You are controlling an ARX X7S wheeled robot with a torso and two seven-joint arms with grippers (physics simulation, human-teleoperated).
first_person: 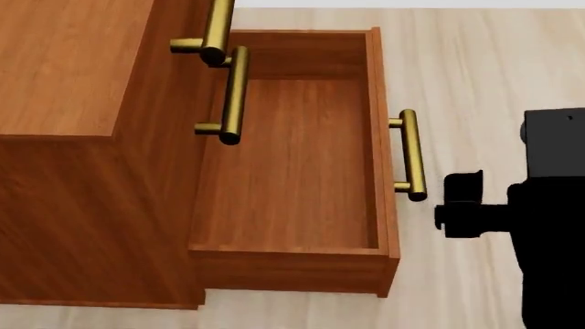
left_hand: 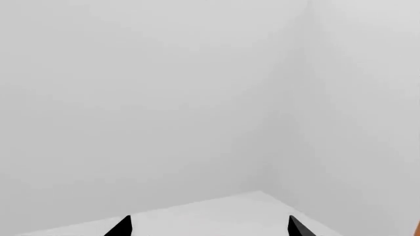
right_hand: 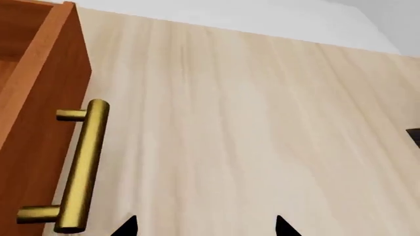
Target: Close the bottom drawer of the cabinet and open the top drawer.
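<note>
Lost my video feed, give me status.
Right tool open, empty, beside bottom drawer handle, not touching. Left tool open, facing blank wall. Bottom drawer fully out; top drawer shut. Nothing in the way.

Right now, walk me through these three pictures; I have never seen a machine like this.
These are simulator renders of a wheeled robot with two arms, each ending in a gripper. The head view looks down from the robot's head. It shows a reddish-brown cabinet on a pale wooden tabletop, with its bottom drawer pulled out and empty. The two drawers above look pushed in. The black shape at that view's right is the right arm.

The other two pictures come from cameras near each gripper. The right gripper shows two dark fingertips spread apart, holding nothing, close to the bottom drawer's brass handle but not touching it. The left gripper, also open and empty, faces bare white walls.
</note>
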